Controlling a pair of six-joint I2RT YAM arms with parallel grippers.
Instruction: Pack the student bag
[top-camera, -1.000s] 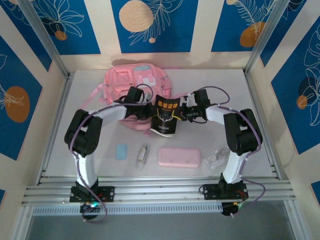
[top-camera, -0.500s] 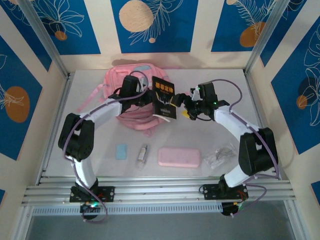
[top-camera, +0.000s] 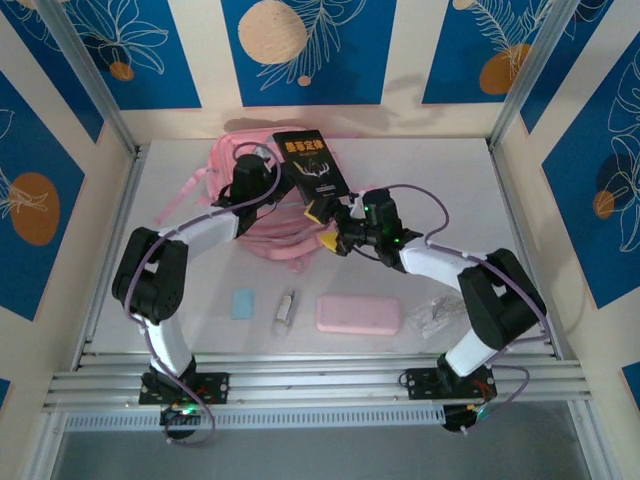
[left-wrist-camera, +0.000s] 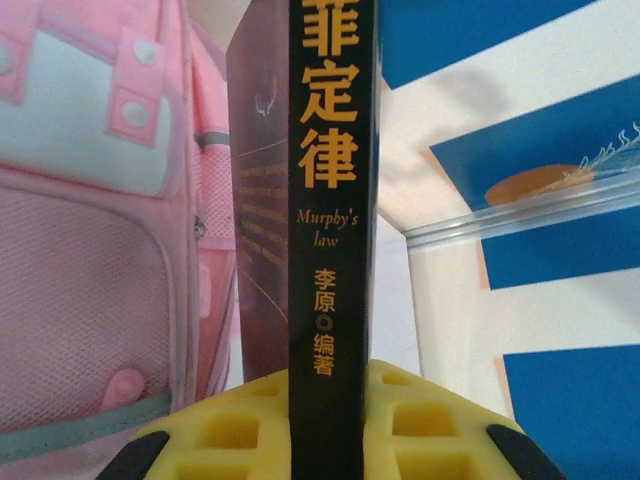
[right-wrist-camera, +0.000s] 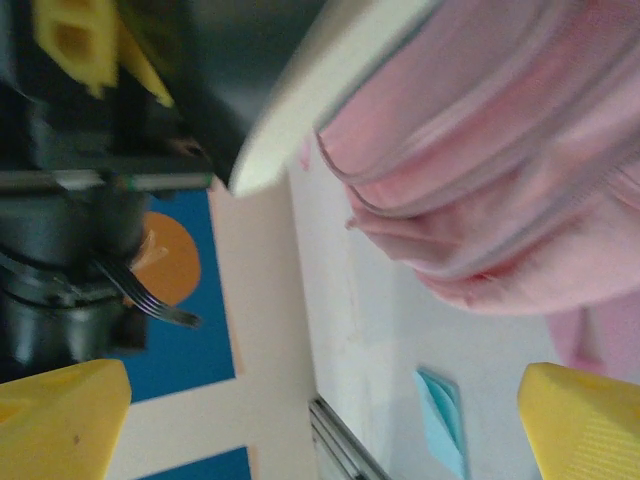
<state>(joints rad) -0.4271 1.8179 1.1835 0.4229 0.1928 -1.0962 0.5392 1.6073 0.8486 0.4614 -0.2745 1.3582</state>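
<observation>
Past the pink pencil case (top-camera: 359, 314) at the near edge, the right gripper (right-wrist-camera: 325, 410) hangs released, yellow fingers (right-wrist-camera: 60, 420) spread wide, just beside the folds of the pink student bag (left-wrist-camera: 80, 330), which lies at the far middle of the table (top-camera: 420, 180). Above the bag the left gripper (left-wrist-camera: 325, 430) is clenched on the lower spine of the upright black Murphy's law book (top-camera: 312, 165). I judge the free claw should close on the book's lower end so the left gripper can let go and regrip, clear of snagging fabric.
</observation>
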